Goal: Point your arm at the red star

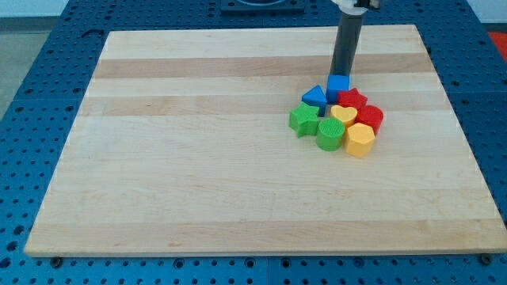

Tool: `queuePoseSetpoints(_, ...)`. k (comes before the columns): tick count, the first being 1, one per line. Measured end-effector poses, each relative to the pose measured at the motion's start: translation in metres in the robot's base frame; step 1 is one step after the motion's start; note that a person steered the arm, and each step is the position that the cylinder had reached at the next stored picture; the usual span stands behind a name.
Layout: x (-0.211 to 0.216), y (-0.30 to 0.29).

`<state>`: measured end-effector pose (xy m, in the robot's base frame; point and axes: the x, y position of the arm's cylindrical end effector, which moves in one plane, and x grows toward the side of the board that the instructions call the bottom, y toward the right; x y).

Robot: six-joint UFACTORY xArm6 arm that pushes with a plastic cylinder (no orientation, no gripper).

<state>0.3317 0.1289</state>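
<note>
The red star (352,100) lies in a tight cluster of blocks right of the board's middle. My tip (340,74) stands just above the cluster's top edge, touching or nearly touching the blue cube (338,85), which lies between the tip and the red star. Around the star are a blue triangle (314,96), a yellow heart (343,115), a red cylinder (369,118), a green star (303,119), a green cylinder (329,134) and a yellow hexagon (360,140).
The wooden board (198,158) rests on a blue perforated table (32,119). The rod rises from the tip toward the view's top, where the arm's white end (355,4) shows.
</note>
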Motion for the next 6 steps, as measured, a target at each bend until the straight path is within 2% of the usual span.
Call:
queuePoseSetpoints(4, 0.005, 0.034)
queuePoseSetpoints(6, 0.029, 0.033)
